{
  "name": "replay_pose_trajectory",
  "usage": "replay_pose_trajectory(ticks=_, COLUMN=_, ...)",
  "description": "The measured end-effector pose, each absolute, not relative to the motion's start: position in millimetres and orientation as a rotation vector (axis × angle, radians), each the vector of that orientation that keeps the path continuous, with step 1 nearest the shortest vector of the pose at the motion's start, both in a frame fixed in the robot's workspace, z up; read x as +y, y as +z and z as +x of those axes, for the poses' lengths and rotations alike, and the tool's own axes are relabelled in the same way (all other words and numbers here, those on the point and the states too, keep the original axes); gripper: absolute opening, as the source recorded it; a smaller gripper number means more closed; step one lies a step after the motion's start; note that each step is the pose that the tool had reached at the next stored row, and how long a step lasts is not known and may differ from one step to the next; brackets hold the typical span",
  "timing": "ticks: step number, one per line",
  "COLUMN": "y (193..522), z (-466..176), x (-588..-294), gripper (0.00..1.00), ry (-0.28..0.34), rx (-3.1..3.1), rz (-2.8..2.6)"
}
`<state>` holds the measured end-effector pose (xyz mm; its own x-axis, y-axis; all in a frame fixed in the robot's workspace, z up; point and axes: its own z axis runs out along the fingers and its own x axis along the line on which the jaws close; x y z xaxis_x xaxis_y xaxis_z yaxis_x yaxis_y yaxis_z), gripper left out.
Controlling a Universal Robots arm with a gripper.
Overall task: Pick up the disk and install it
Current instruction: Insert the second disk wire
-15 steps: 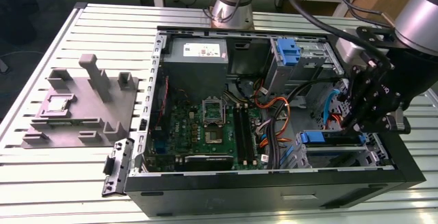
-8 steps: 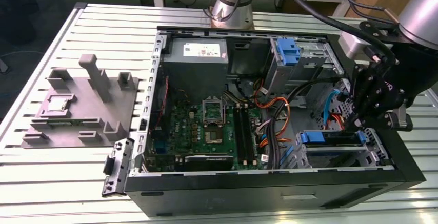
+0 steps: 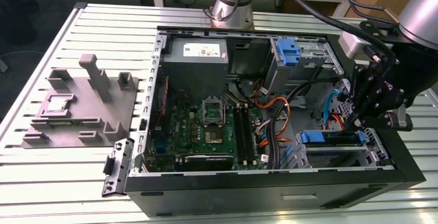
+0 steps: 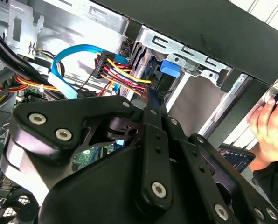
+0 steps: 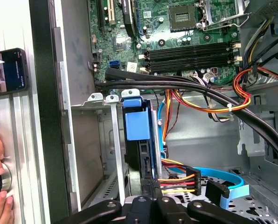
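Case work first, from the exterior view: my pincer (image 3: 357, 124) hangs inside the open computer case (image 3: 274, 193), at the exterior view's right, just above the lower drive cage (image 3: 375, 149). The disk (image 3: 332, 138) sits in that cage with its blue carrier facing up, and my fingertips are at its edge. A second blue carrier (image 3: 287, 49) stands in the upper bay, beside the grey power supply (image 3: 197, 55). The motherboard (image 3: 205, 131) lies well apart, and a grey fixture block (image 3: 79, 106) rests on the slatted table (image 3: 41, 39) outside the case.

Next, the second wrist view: my own black linkage fills the foreground, and past it the blue tab of the disk's carrier (image 4: 170, 66) shows against the silver cage rail. A bundle of coloured power wires (image 4: 122, 72) and a blue data cable (image 4: 66, 70) run just beside it. A person's hand (image 4: 269, 126) is outside the case.

Last, the first wrist view: the disk (image 5: 139, 126) stands edge-on in the cage slot, my fingers (image 5: 150, 198) down at its near end. Whether they clamp it or merely touch it I cannot tell.

My judgement: the disk is already carried to its bay and largely slid in; seating, and letting go, may remain.
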<state>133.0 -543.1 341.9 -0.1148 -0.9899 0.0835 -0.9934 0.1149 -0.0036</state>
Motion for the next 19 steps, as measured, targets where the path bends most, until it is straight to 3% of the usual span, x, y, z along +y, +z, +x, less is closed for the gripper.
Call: replay_pose_trajectory(ticks=19, y=350.1, z=131.7, x=-543.1, gripper=0.1, ry=0.081, rx=-2.301, rz=2.05)
